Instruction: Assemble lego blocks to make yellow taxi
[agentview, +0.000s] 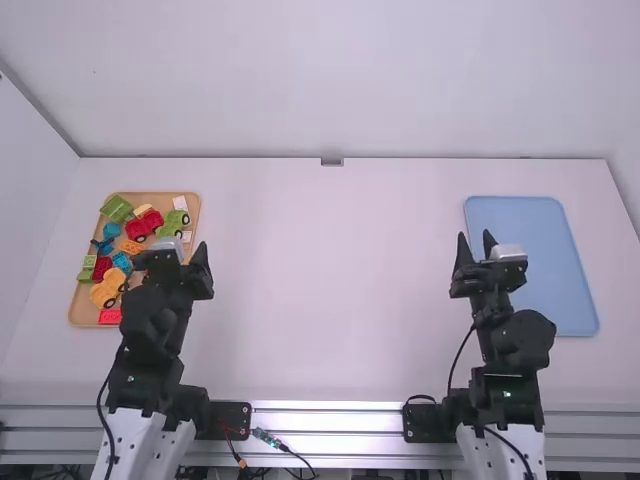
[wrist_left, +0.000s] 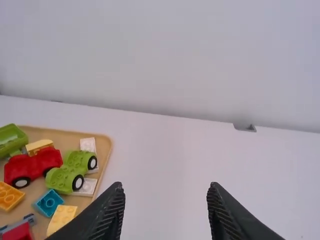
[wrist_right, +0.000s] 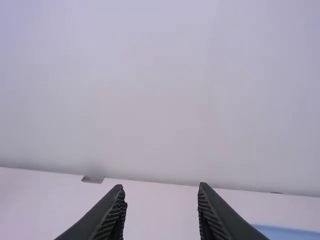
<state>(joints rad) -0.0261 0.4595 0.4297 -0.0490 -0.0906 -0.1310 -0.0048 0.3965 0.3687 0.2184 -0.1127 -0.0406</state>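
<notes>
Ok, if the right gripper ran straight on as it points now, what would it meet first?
Probably the back wall; the right gripper points forward over the table with nothing visible between. Its downward tilt is hard to judge, so the table might come first.

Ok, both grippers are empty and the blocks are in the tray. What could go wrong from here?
The tray is crowded, so the left gripper's open fingers could knock neighbours on the way in. The orange wheeled base and the pale yellow block are close in colour, so the wrong part might get picked. The right gripper is across the table from the blocks; a handover could end in a drop.
</notes>
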